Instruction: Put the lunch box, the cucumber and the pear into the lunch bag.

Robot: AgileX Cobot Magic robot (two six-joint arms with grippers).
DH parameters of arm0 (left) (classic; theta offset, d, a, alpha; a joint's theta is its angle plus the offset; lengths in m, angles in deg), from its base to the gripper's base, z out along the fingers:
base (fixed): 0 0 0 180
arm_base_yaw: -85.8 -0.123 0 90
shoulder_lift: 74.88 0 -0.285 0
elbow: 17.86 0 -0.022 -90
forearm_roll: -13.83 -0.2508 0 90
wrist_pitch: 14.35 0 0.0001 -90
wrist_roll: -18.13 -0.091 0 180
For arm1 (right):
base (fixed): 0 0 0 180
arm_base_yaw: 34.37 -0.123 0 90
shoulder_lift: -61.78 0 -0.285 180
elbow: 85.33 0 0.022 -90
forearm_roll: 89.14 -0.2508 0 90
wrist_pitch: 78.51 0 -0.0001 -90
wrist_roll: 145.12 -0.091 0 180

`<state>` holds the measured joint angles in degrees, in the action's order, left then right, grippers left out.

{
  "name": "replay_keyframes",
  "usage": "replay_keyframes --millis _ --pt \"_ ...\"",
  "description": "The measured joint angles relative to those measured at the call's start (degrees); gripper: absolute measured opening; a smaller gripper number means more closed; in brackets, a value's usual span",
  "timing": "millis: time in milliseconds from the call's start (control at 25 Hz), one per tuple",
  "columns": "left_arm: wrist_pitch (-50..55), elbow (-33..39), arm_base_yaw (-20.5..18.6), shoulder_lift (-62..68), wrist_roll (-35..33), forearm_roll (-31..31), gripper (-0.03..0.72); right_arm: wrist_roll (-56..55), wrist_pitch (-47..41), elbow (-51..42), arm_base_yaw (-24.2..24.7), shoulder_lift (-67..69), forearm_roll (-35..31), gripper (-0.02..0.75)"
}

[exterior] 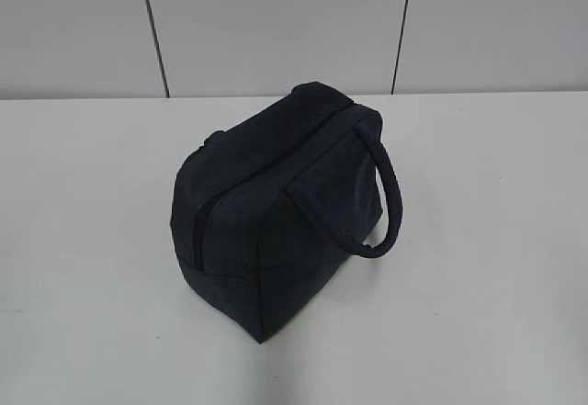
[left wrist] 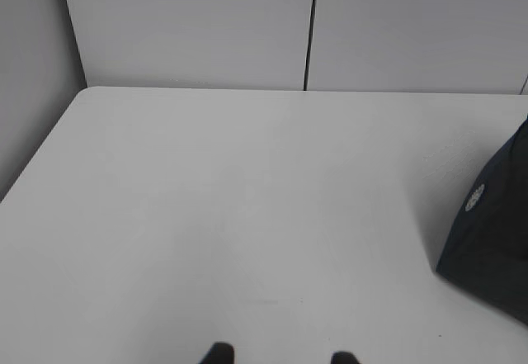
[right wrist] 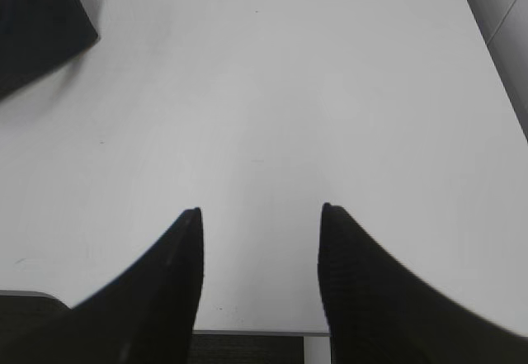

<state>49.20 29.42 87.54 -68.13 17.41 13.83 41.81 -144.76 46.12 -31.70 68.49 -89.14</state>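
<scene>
Centrally, on a matte white desk (exterior: 83,240) with a smooth, faintly scuffed surface: the lunch bag (exterior: 276,208), a boxy, soft-sided shape of dark navy woven fabric, standing upright with rounded top corners and a seamed lower edge. Along its ridge and down the near end, a zipper (exterior: 197,226) drawn closed, reading as a thin darker line in the cloth. On the right flank, a thick padded handle (exterior: 390,203), tubular, looped out and drooping toward the desk. Behind, pale grey wall panels (exterior: 276,28) split by narrow dark vertical joints.

From the left wrist view, only the blunt black tips of the left end effector (left wrist: 282,356) at the bottom edge, set apart over bare desk, nothing between them; at the far right, one dark corner of the bag bearing a small round pale badge (left wrist: 475,198).

From the right wrist view, the right end effector (right wrist: 260,215) spread wide, two broad tapering black fingers (right wrist: 165,290) with a finely ribbed texture, empty, hovering near the desk's front edge; bag corner in the upper left, well apart.

Lunch box, cucumber and pear: not in sight anywhere.
</scene>
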Motion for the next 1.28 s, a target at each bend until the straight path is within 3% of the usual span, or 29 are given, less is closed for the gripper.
replay_keyframes --millis 1280 --pt "0.0 0.0 0.0 0.0 -0.05 0.0 0.229 0.0 0.0 0.0 0.0 0.0 0.0 0.365"
